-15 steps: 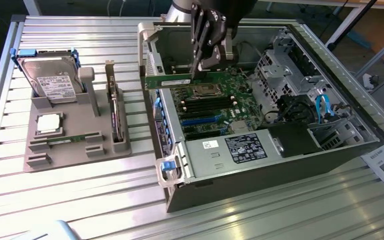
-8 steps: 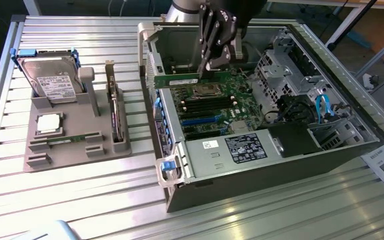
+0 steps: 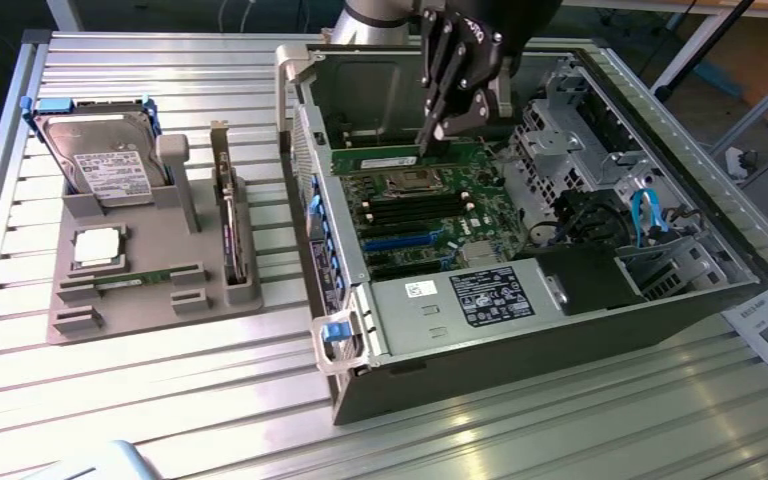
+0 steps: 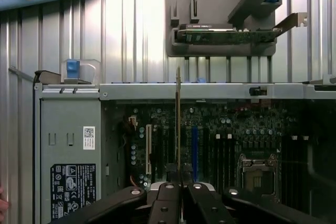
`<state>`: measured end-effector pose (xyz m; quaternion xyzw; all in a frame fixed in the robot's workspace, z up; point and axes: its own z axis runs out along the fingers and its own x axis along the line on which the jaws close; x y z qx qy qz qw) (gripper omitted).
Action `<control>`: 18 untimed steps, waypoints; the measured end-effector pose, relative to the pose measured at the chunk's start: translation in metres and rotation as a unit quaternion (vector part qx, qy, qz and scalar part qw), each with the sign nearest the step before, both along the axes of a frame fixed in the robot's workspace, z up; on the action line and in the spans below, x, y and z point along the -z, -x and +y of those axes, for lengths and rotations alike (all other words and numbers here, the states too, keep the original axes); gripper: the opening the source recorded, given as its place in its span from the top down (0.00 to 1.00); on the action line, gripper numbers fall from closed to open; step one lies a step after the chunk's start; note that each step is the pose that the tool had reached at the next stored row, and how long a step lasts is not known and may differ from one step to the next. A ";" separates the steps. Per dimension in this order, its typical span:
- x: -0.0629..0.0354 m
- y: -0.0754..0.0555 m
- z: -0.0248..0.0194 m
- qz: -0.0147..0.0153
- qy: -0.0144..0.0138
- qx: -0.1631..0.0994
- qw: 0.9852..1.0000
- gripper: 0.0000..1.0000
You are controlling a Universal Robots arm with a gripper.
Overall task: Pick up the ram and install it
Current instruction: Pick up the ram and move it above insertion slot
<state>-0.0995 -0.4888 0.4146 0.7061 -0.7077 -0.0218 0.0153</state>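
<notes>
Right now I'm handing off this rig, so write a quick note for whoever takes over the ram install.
Pincer: shut on the slim green ram stick.
Ram: held over the green motherboard inside the open black computer case.
Done: ram picked up.
Left: the ram is not yet seated on the board.

Green ram (image 3: 381, 160), grey fixture (image 3: 177, 225), blue cable (image 3: 646, 215), ribbed silver table (image 3: 157, 400)

A robotics lab or workshop: a ribbed aluminium desk (image 3: 157, 400) carries an open black computer tower (image 3: 518, 365) and a grey moulded parts fixture (image 3: 181, 215).
</notes>
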 end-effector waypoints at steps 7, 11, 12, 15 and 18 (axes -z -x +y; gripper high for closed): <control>0.0000 -0.019 -0.0002 0.000 0.000 0.000 1.000 0.88; 0.0000 -0.032 -0.0004 0.001 0.000 0.000 1.000 0.88; 0.0000 -0.034 -0.0004 0.001 0.000 0.000 1.000 0.88; 0.0000 -0.042 -0.0004 0.001 0.000 0.000 1.000 0.88; 0.0000 -0.052 -0.0005 0.001 0.000 0.000 1.000 0.88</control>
